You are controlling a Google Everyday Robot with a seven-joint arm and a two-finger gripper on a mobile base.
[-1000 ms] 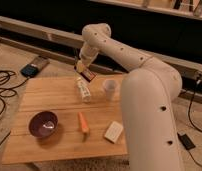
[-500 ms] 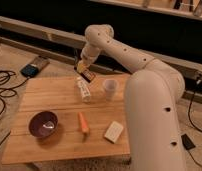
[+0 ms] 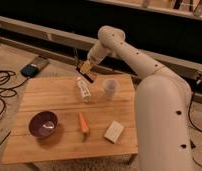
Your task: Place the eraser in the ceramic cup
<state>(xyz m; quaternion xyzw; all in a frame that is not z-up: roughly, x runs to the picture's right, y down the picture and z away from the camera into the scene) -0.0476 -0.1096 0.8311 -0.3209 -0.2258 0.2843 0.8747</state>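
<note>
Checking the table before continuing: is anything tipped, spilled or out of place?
The clear plastic bottle lies on its side beside the ceramic cup; no spill shows. The gripper holds the eraser aloft close by.

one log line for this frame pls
gripper: holding eraser in the air by bottle top, left of cup in view | cup: upright on table | eraser not yet in cup

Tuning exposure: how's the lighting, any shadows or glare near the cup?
Camera view: warm, dim light, background nearly black; a pale glint inside the bowl, no glare on the ceramic cup; the gripper, holding the eraser above the bottle left of the cup, shows lit against the dark.
</note>
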